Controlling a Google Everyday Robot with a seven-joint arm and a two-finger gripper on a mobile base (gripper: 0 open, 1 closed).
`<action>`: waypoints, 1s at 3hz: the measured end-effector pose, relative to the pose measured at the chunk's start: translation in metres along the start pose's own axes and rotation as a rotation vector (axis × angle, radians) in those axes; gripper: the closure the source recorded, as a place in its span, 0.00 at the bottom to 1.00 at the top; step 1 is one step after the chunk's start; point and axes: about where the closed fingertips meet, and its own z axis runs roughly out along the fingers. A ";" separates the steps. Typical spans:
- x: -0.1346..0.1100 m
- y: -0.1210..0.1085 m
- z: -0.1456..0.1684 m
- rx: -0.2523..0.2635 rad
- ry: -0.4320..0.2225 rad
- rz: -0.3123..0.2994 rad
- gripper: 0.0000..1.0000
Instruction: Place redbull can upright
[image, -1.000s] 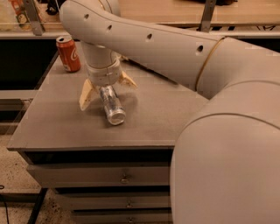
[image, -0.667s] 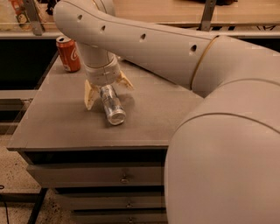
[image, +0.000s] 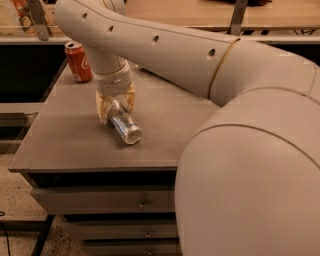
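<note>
- Pincer (image: 116, 106) fingers (image: 102, 111), splayed wide a second ago, are drawing in around the redbull can (image: 125, 127); the wrist has shifted slightly toward the cola can's side of the tabletop (image: 60, 140).
- Redbull can has barely shifted. It lies on its side near the middle of the tabletop, with its shiny round end turned toward the camera and the front edge.
- Pincer now closing around the can's far end, one cream finger on each flank of the barrel, neither yet pressed against it. Fingertips sit low, close to the tabletop surface.
- Can not lifted: its near end looks to rest on the tabletop.
- Arm (image: 165, 47) pose: comes in from the picture's lower right as a very large pale shell that fills that corner, bends at a joint ringed with a thin gold line, then runs up and left across the top of the view.
- At the upper left, the arm turns down through a short banded wrist (image: 114, 80), so the pincer points almost straight down, tilted a little toward the camera.
- Cola can (image: 78, 61), red, stands upright at the tabletop's back-left corner, well apart from the pincer and from the redbull can.
- Drawers (image: 142, 202) with small metal pulls sit beneath the tabletop's front edge.
</note>
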 end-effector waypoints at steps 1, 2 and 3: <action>0.000 -0.001 -0.005 0.000 0.000 0.000 0.88; -0.003 0.001 -0.004 -0.006 -0.011 0.000 1.00; -0.006 0.000 -0.005 -0.022 -0.035 0.001 1.00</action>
